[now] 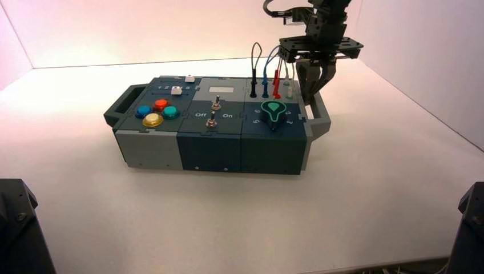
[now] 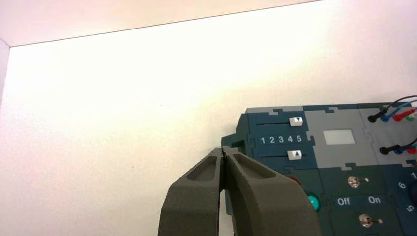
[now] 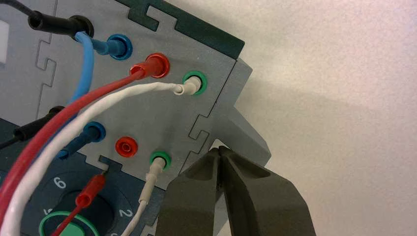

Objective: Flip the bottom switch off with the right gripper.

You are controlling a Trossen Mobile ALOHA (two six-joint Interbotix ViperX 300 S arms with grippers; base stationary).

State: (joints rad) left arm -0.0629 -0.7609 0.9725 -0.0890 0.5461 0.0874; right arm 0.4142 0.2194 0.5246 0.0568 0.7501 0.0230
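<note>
The bottom switch (image 1: 211,120) is a small silver toggle on the dark blue middle panel, with "Off" and "On" lettering at its sides. It also shows in the left wrist view (image 2: 364,220). My right gripper (image 1: 313,97) hangs over the box's far right end, by the grey handle (image 1: 321,117), well right of the switch. Its fingers are shut and empty, with the tips (image 3: 220,149) just off the wire panel's edge. My left gripper (image 2: 223,150) is shut and empty, parked off the box's left end; the high view does not show it.
A like silver toggle (image 1: 216,104) stands behind the bottom switch. A green knob (image 1: 274,111) and looping black, blue, red and white wires (image 1: 265,74) lie between my right gripper and the switch. Coloured buttons (image 1: 157,111) and sliders (image 2: 295,121) are at the left.
</note>
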